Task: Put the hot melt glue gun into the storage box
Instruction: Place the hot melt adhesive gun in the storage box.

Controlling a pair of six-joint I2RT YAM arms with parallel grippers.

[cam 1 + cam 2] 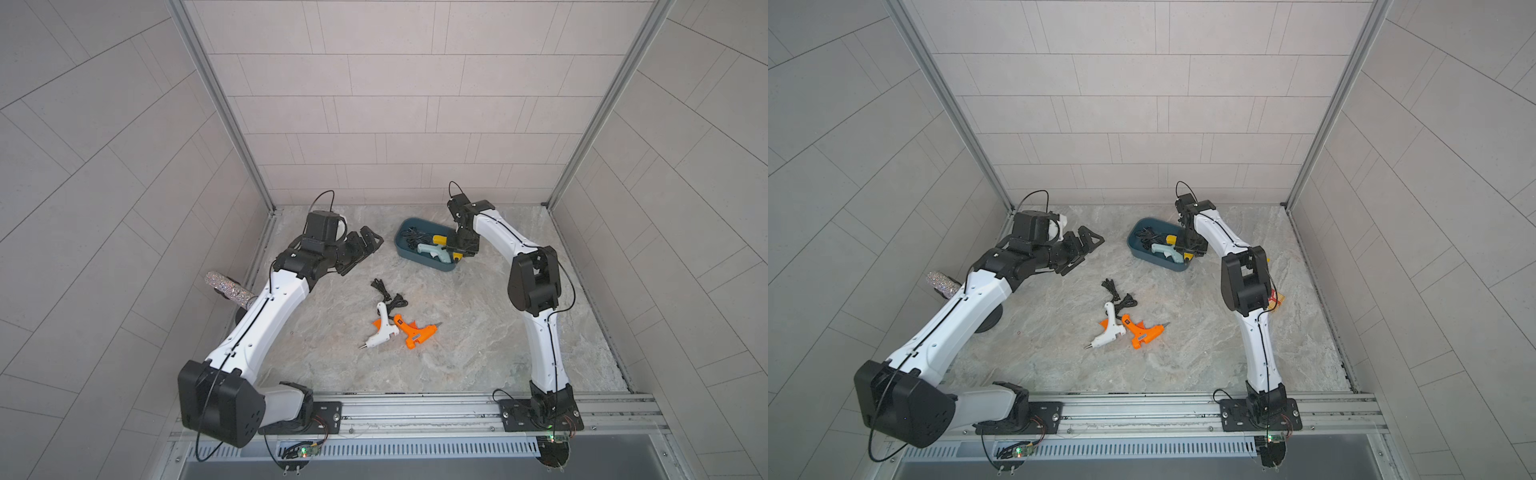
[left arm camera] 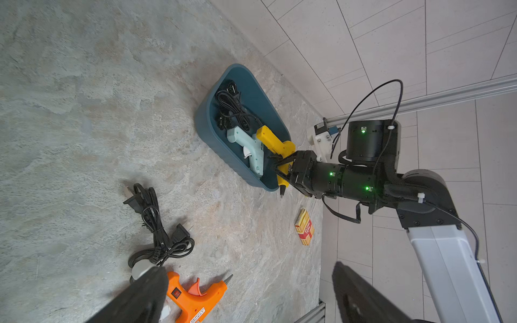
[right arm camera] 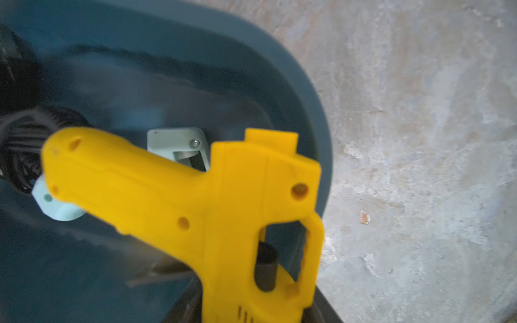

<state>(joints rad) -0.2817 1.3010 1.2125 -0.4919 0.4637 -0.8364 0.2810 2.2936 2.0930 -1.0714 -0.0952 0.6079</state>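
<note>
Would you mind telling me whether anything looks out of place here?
The yellow plastic glue gun lies askew in the dark teal plastic storage box: its nozzle end sticks out over the rim, with the right pincer at its barrel.

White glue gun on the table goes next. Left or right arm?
Probably left. The left end effector is open and empty, and the white glue gun lies toward its half of the table. The right end effector is busy with the yellow glue gun at the storage box.
</note>
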